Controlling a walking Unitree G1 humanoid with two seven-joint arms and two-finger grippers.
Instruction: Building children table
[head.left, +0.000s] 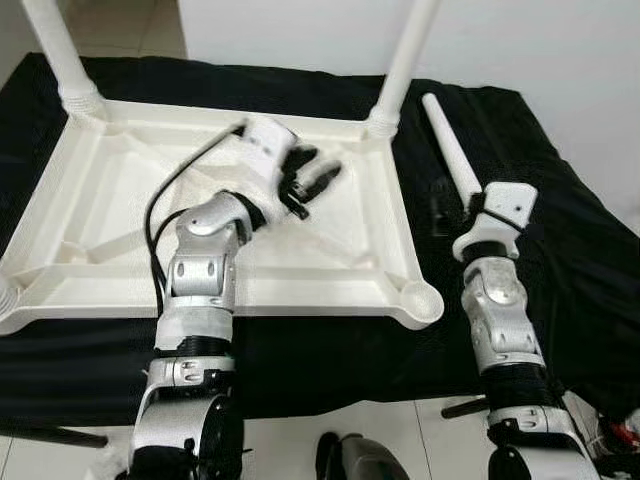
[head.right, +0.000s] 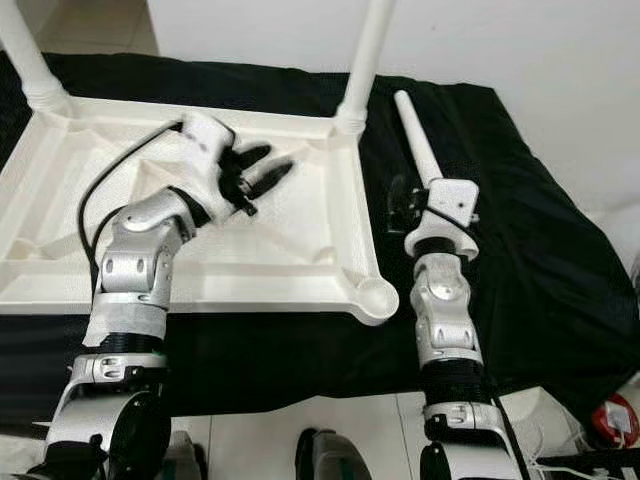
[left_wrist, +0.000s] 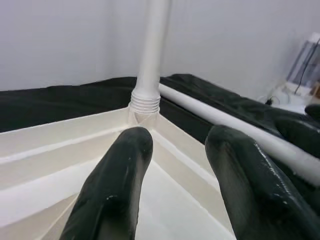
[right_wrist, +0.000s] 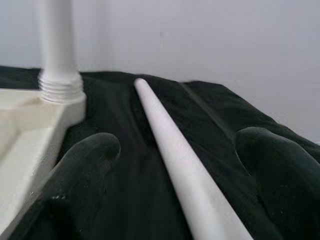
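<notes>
One loose leg (head.left: 449, 148) lies pointing away between the open right claw (right_wrist: 175, 165); left claw (left_wrist: 175, 175) open.

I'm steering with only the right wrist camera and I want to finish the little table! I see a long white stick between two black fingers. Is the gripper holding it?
Observer: Not yet. From the head camera, the right gripper is open and straddles the loose leg, which lies flat on the black cloth.
Operator: How many legs are already on the table?
Observer: Three stand upright in the corners of the upside-down tabletop: one far left, one far right, one near left.
Operator: Where does my stick go?
Observer: Likely the empty round socket at the near right corner.
Operator: What's the other arm doing?
Observer: The left gripper is open above the tabletop's middle.
</notes>
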